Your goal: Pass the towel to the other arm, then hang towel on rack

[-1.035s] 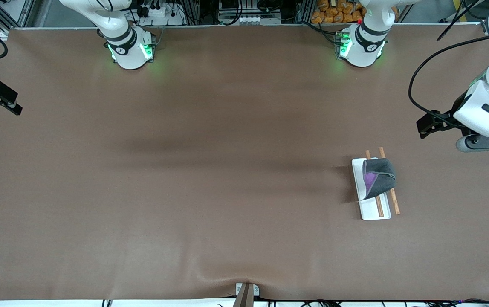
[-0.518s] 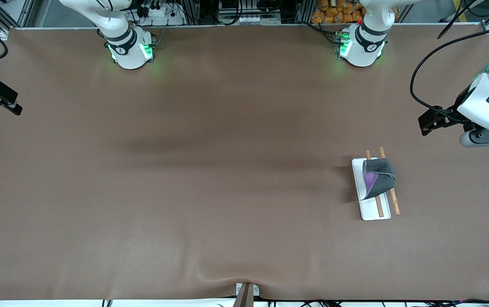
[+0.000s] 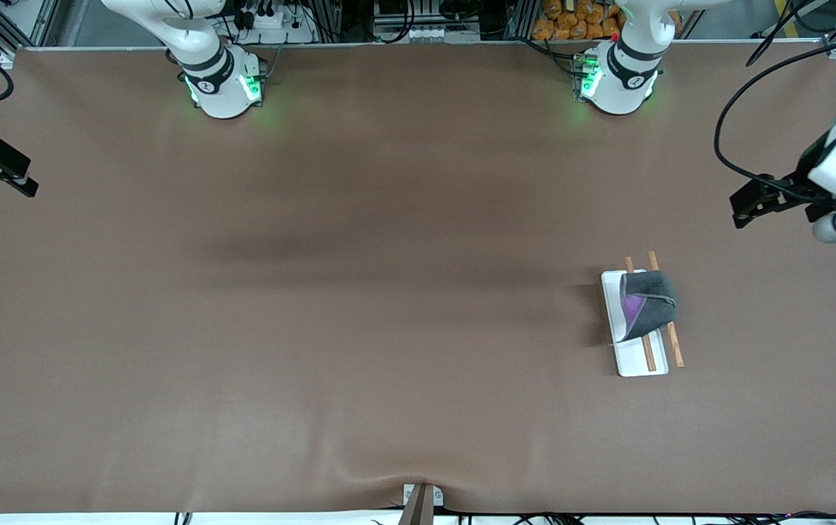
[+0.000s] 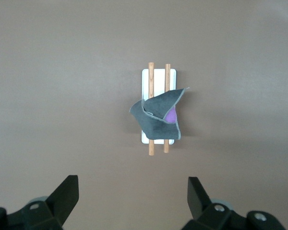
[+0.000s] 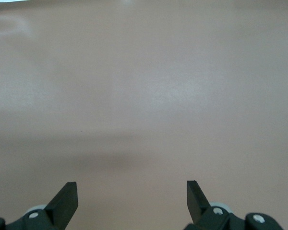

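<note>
The left claw point(image 3: 745, 208), wide open and empty, has drawn up toward the frame's right edge. The right claw point(image 5: 132, 203), also open and empty, waits at the left edge. Lower right on the tabletop point(image 3: 359, 292), the towel point(image 3: 649, 305) lies draped over the rack point(image 3: 640, 361); the task looks finished.

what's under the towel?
The towel lies draped over the two wooden rods of the rack, above its white base plate. The rods' middle stretch and part of the plate are covered; whether a crosspiece sits there can't be seen.
</note>
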Controlling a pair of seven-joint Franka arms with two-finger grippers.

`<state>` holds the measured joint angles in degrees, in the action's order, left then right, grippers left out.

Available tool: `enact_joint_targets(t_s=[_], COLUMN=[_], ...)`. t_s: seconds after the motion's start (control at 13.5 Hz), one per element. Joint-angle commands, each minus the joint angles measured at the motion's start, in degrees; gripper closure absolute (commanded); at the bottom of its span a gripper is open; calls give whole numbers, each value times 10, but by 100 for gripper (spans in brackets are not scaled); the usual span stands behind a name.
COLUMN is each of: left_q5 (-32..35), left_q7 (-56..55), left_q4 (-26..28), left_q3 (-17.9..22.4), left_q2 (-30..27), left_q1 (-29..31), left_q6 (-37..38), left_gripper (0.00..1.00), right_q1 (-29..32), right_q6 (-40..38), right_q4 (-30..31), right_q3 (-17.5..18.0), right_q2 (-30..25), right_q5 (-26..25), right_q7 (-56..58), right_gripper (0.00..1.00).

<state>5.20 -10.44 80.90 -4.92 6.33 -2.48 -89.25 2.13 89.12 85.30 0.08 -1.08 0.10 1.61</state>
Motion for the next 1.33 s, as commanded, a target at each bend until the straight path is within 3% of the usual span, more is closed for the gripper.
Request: enact_joint_targets(t_s=[0.0,0.89,1.11,1.26], left_q5=[-26,-48,-48,-48], left_q7=[29,30,26,27], left_q4=[98,96,90,90], left_q3=[63,61,18,16], left_q2=[-62,-76,-76,-76], left_q1=[-36,-36,-2,0], left_q6=[-57,13,13,13], left_gripper=[0,0,0,0], right_q1=[0,0,0,0], right_q6=[-4,-4,-3,-4], right_q4=[-2,-2,-2,-2], right_q3=[1,1,1,1], right_q2=[-1,-1,-1,-1], right_q5=[-3,-3,-4,-4], right_q7=[4,4,4,4], right_gripper=[0,0,0,0])
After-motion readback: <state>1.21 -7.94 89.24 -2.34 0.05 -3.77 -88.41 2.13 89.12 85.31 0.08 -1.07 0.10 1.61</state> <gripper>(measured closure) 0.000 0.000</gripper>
